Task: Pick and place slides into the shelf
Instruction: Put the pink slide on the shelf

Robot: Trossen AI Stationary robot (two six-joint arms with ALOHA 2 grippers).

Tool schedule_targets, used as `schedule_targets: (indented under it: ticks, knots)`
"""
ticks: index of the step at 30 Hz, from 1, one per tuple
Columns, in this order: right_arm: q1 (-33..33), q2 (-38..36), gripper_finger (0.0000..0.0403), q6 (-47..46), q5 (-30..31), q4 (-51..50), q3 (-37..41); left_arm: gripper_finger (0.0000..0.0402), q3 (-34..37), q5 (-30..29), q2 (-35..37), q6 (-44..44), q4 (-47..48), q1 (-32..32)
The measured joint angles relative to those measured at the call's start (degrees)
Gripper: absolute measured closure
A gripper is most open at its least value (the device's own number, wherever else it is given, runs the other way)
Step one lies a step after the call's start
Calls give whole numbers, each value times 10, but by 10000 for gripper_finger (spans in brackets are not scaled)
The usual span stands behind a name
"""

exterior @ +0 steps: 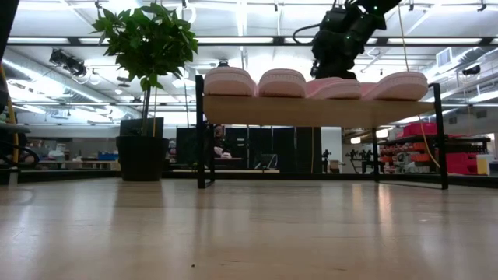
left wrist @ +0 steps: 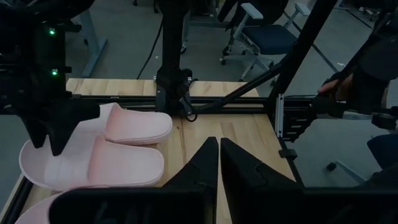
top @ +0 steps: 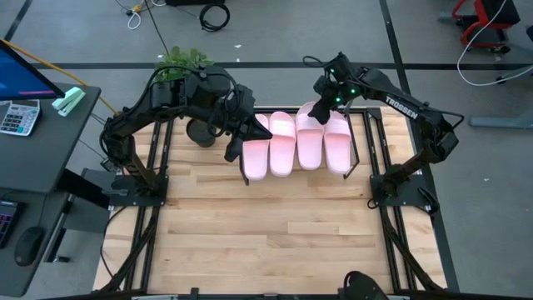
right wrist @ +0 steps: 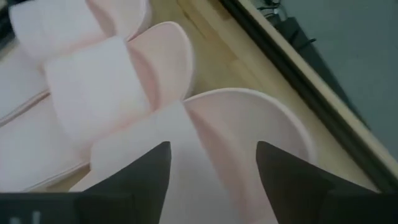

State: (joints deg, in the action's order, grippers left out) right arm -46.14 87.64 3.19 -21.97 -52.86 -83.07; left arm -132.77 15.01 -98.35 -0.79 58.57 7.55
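Note:
Several pale pink slides lie side by side on the slanted wooden shelf (top: pixel 360 148), among them the leftmost slide (top: pixel 256 157) and the rightmost slide (top: pixel 338 148). In the low view they sit on top of the shelf's board (exterior: pixel 311 111). My right gripper (top: pixel 319 111) hangs open just above the far end of a slide on the right half of the shelf (right wrist: pixel 249 124). Its fingers (right wrist: pixel 280 171) stand on either side of that slide's strap, apart from it. My left gripper (top: pixel 232 152) is shut and hovers by the leftmost slide, holding nothing (left wrist: pixel 219 158).
A potted plant (exterior: pixel 144 47) stands at the shelf's far left, its dark pot (top: pixel 200 132) close to my left arm. The near half of the wood-plank table (top: pixel 266 233) lies bare. A desk with a calculator (top: pixel 18 117) stands beyond the table's left edge.

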Motion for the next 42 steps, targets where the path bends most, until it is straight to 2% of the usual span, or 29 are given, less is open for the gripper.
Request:
schedule_targets:
  ticks: [5,18,24,32,37,42]
  knots:
    - [-6,0,157,0,-36,-20,0,385,0,0,0,0,0,0]
    - [-7,0,196,11,-72,-42,0,381,0,0,0,0,0,0]
    - [-7,0,251,21,-73,-44,0,384,0,0,1,0,0,0]
    - [-7,0,388,55,-70,-44,0,375,0,0,1,0,0,0]
    - [-6,0,396,68,-117,-45,0,383,0,0,1,1,0,0]
    - [-10,0,388,73,-116,-37,0,383,0,0,1,0,2,0]
